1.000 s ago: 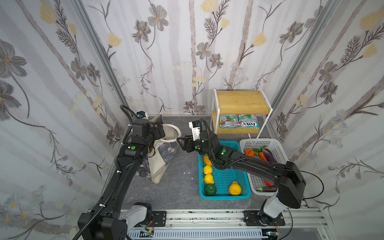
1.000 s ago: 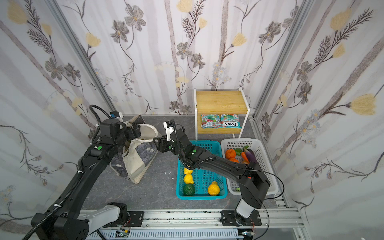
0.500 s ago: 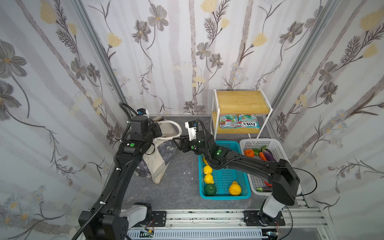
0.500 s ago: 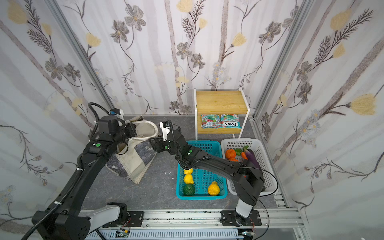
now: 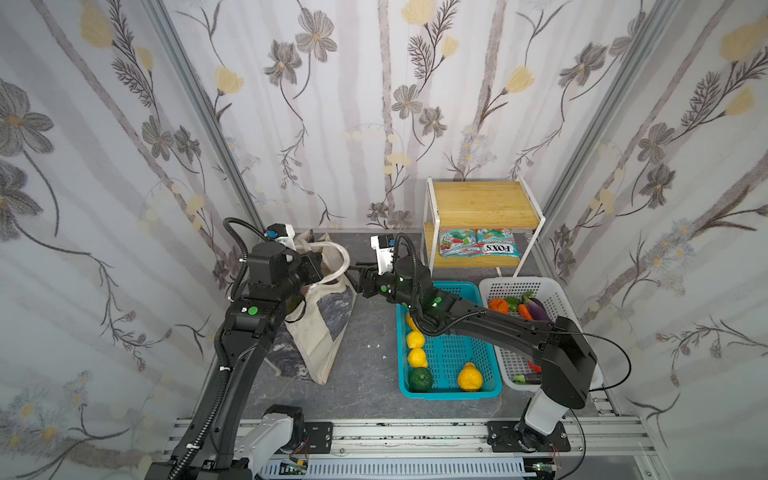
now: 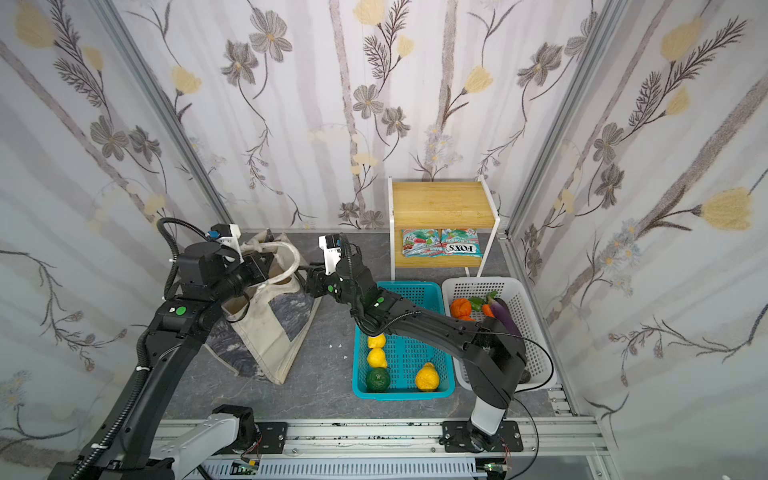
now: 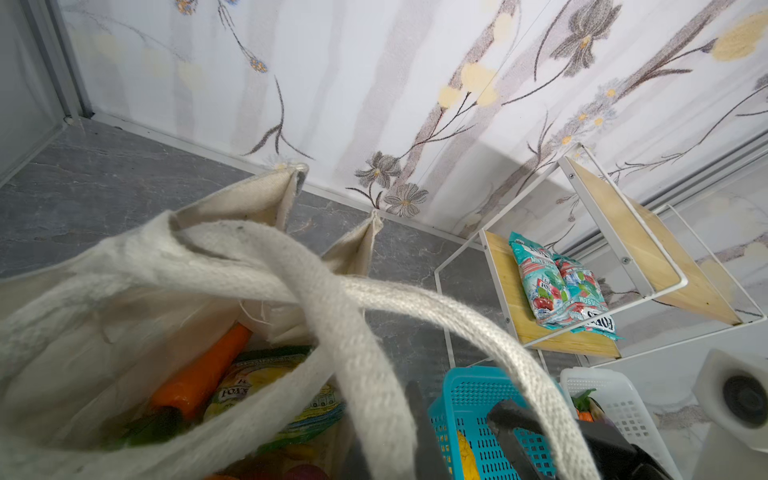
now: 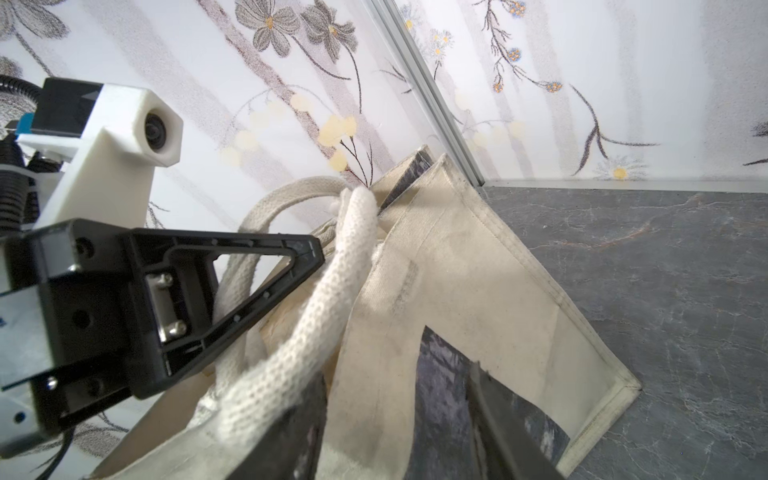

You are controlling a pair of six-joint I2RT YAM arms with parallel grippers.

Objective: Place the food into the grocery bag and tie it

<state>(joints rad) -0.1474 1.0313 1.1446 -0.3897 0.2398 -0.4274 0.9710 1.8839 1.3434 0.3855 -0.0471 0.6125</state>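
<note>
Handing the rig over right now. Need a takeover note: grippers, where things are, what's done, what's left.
Left gripper: shut on a handle strap of the grocery bag.
Right gripper: open, fingers just right of the bag.
Done: carrot and a FOX'S packet are in the bag.
To do: two FOX'S packets on the shelf, fruit in the teal basket, vegetables in the white basket; handles not tied.

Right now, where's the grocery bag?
In both top views the grocery bag sits left of centre on the grey floor, left of the teal basket.
</note>
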